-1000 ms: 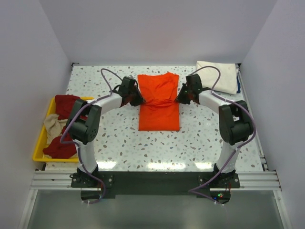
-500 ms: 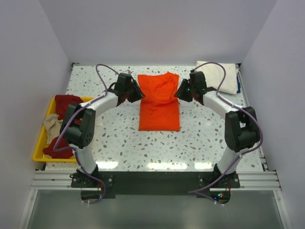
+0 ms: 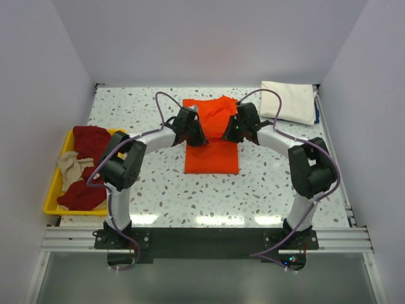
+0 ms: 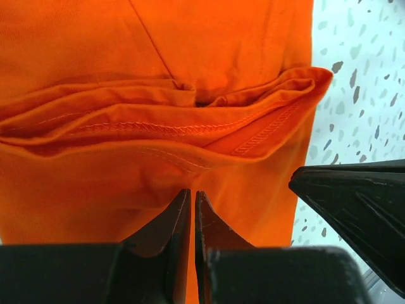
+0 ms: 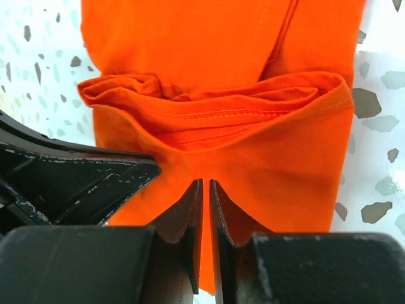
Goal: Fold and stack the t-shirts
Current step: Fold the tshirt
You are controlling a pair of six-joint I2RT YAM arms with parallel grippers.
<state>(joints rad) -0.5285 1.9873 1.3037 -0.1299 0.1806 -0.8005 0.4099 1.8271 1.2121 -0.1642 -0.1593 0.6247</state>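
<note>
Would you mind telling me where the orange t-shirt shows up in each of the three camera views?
Top view: the orange t-shirt lies centrally, slightly toward the far side.
Left wrist view: it fills the left and middle.
Right wrist view: it fills the middle, top to bottom.
Shared landmark: the speckled table, seen right of the shirt in the left wrist view and on both sides in the right wrist view.

Seen from above, everything is bright and evenly lit, with faint, soft shadows. White streaks of glare lie along the lower edge of the table (image 3: 266, 190). In my wrist views the orange shirt (image 4: 158, 63) is sharp and saturated. My left fingers (image 4: 171, 221) are near-black at the bottom edge, and the right view's upper left corner is washed out.
</note>
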